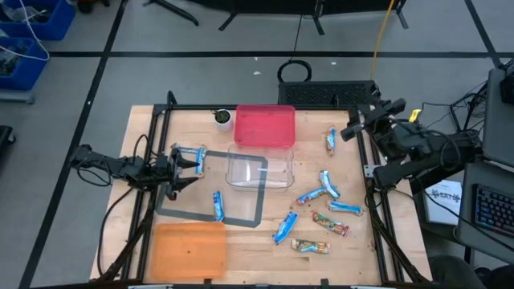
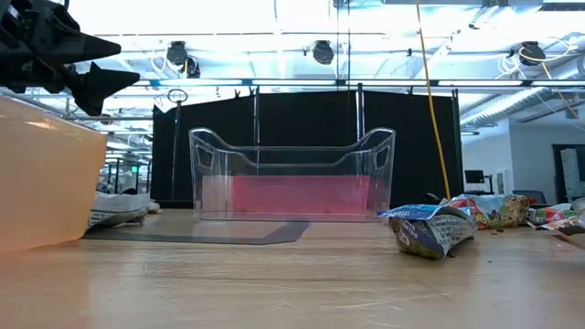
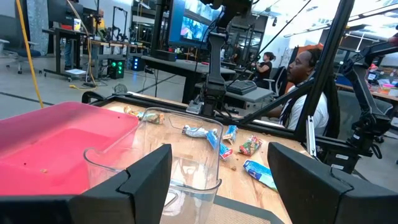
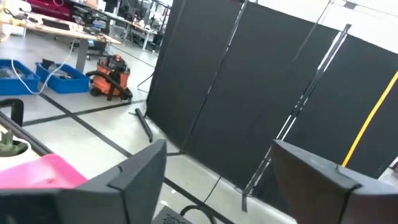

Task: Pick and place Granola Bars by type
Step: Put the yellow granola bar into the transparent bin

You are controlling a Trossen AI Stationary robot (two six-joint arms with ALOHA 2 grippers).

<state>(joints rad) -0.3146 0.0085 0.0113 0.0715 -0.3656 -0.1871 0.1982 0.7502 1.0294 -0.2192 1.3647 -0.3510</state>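
Both pairs of jaws stand apart and hold nothing. Left gripper [image 1: 186, 166] hangs over the left side of the table, at the back left corner of the grey mat [image 1: 210, 215], right by a blue bar [image 1: 193, 156] that lies there. I judge I am placed there because that bar is the nearest one to take. Right gripper [image 1: 350, 128] waits raised at the right edge, facing out past the table. The Granola Bars are still mostly loose on the wood. Another blue one [image 1: 218, 205] lies on the mat, several blue ones [image 1: 328, 185] are strewn right of the clear bin [image 1: 257, 186], and two tan ones [image 1: 331, 223] lie nearer the front. The bins look set out to take one type each: the red bin [image 1: 265, 126] at the back, the clear one in the middle, the orange bin [image 1: 189, 249] at the front left. None shows a bar inside, so I reckon the sorting is barely begun. From above I see the whole spread, but not my height. The low view shows me up clear of the table, above the orange bin's rim, and a crumpled blue wrapper close by. My left wrist view shows bare space between my fingers [image 3: 149, 177], the clear bin straight ahead, and people seated beyond the table. My right wrist view sees a sliver of the red bin and dark screens.
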